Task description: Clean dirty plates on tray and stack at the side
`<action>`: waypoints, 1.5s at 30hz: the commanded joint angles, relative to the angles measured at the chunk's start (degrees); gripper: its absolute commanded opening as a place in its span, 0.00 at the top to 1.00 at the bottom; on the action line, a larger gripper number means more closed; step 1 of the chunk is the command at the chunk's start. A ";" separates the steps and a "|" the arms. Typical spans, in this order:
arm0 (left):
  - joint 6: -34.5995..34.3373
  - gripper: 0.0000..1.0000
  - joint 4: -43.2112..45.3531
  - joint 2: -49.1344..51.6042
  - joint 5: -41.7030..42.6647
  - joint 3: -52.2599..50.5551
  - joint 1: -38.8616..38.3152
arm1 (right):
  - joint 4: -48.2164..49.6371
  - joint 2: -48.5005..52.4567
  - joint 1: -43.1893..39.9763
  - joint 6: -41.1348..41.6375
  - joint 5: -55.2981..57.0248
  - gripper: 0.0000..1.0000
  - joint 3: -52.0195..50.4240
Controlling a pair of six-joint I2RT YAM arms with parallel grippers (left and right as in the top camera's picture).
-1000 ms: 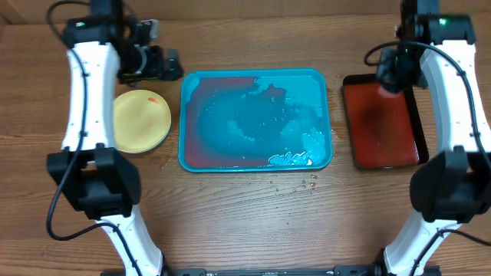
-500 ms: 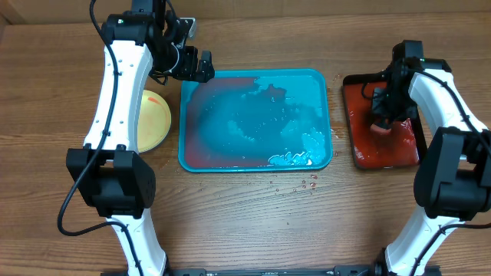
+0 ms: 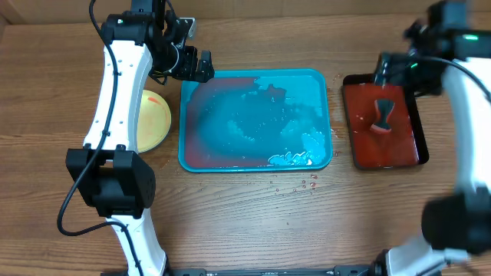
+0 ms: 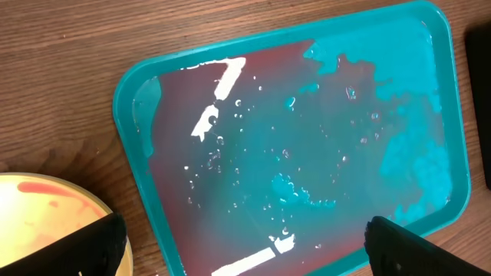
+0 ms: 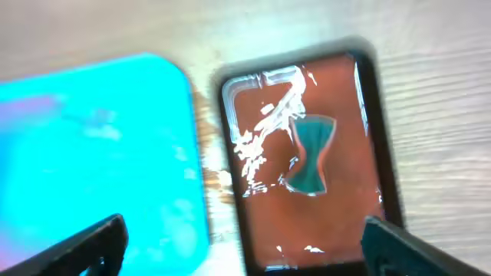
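A turquoise tray lies mid-surface, its wet floor tinged red toward the left. Just left of it, on the wooden surface, sits a yellow-green plate with a red smear, partly hidden under the left arm; whether more plates lie beneath it cannot be told. The left gripper hovers over the tray's far-left corner, fingers spread wide and empty. To the right of the tray is a red tray with a black rim, carrying a small hourglass-shaped object, possibly a sponge. The right gripper hangs above it, blurred, fingers apart and empty.
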 commanded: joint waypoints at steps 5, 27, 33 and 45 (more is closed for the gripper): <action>1.51 0.00 0.24 -1.25 0.81 0.85 -0.17 | -9.11 -23.39 0.22 -0.02 -5.11 0.00 15.30; 1.51 0.00 0.24 -1.25 0.81 0.85 -0.15 | -14.64 -53.59 0.28 -0.24 -2.91 0.00 14.47; 1.51 0.01 0.24 -1.25 0.81 0.85 -0.17 | -2.54 -55.91 0.22 -1.51 -0.33 0.00 0.83; 1.51 0.00 0.24 -1.25 0.81 0.85 -0.17 | 46.84 -74.18 0.63 -1.90 -5.05 0.00 -54.47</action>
